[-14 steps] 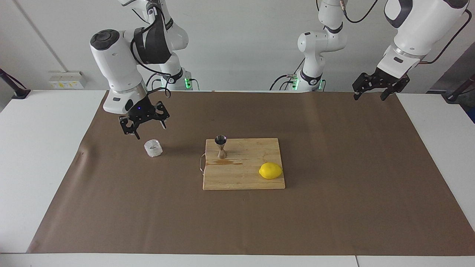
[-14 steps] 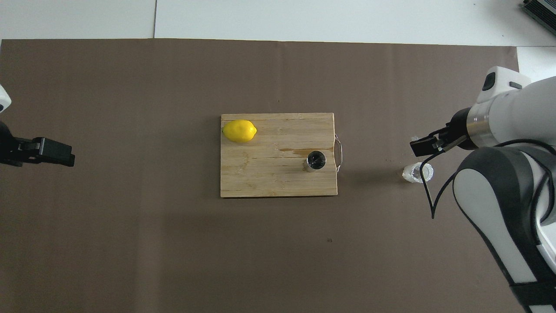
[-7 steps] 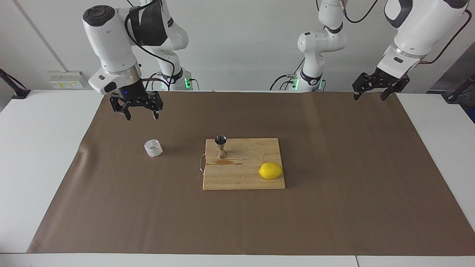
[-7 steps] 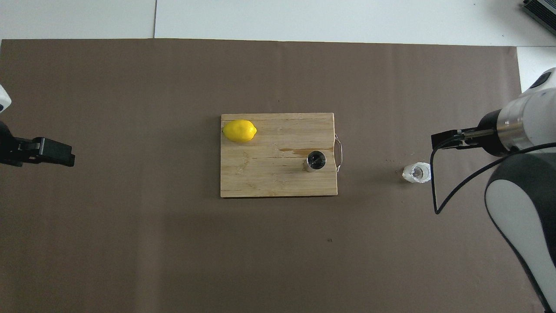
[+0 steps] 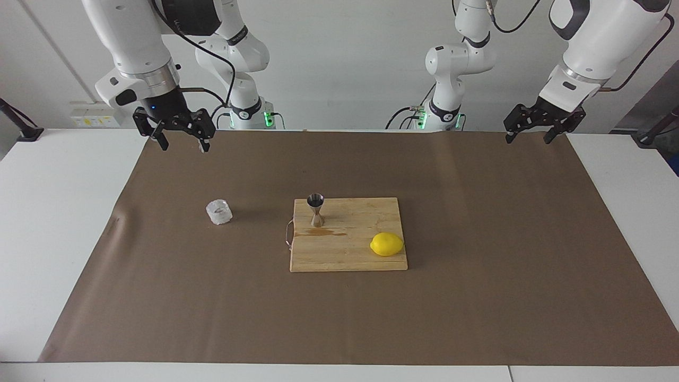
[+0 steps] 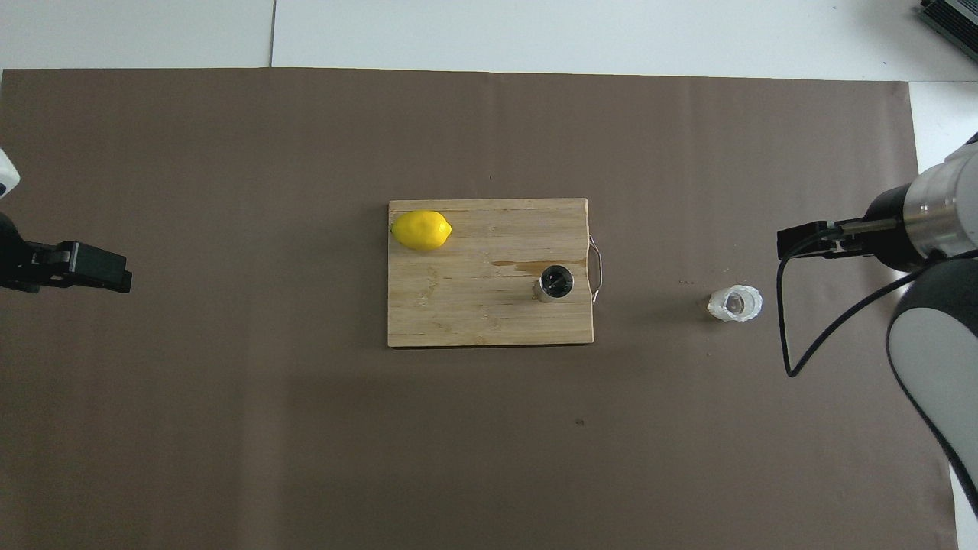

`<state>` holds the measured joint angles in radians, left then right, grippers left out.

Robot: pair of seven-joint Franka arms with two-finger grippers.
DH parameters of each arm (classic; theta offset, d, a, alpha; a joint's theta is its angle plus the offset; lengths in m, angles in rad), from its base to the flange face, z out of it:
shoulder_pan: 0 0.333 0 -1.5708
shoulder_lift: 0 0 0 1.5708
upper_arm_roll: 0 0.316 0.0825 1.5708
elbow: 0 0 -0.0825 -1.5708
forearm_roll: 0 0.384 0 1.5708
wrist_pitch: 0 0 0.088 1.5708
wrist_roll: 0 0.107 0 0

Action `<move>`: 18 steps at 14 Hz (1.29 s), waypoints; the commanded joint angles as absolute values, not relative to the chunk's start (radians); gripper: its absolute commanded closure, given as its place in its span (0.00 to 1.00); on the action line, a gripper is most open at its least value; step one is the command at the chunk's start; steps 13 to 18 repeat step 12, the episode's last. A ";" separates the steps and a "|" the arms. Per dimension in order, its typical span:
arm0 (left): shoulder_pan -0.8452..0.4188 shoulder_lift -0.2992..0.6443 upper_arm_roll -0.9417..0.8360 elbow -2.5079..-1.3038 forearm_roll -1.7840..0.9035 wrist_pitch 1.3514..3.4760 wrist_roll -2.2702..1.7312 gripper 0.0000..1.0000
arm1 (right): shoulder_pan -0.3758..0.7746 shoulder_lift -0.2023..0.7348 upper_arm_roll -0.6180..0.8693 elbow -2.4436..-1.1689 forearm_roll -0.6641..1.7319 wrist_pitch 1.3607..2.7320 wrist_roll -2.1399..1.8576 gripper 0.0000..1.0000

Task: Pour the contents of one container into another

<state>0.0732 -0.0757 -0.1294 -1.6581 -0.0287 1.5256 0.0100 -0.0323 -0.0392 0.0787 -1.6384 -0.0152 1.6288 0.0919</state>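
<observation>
Glass cup (image 5: 219, 212) stands upright on the brown mat (image 5: 477, 307), toward my right arm's end of the table, well apart from the wooden board (image 5: 350, 254). From overhead its round open mouth shows; the facing view gives its short faceted side instead. My steel jigger (image 5: 316, 209) stands upright on the board, near the wire-handle edge, with a wet streak (image 6: 519, 265) beside it, and the lemon (image 5: 386, 244) lies at the board's corner away from the cup. The facing view shows the jigger's hourglass shape; overhead only its dark mouth is seen. My right gripper (image 5: 180, 139) hangs high over the mat's right-hand end, fingers spread and empty. My left gripper (image 5: 532, 135) waits, fingers spread and empty.
</observation>
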 commanded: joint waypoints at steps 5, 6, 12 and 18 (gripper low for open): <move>0.087 -0.101 -0.138 -1.681 -0.011 1.519 0.003 0.00 | -0.031 -0.051 0.084 -1.657 -0.018 1.598 0.114 0.00; 0.086 -0.101 -0.138 -1.681 -0.011 1.519 0.003 0.00 | -0.026 -0.051 0.084 -1.657 -0.018 1.598 0.115 0.00; 0.087 -0.101 -0.138 -1.681 -0.012 1.519 0.003 0.00 | -0.021 -0.052 0.084 -1.658 -0.018 1.600 0.118 0.00; 0.087 -0.101 -0.138 -1.681 -0.012 1.519 0.003 0.00 | -0.021 -0.052 0.084 -1.658 -0.018 1.600 0.118 0.00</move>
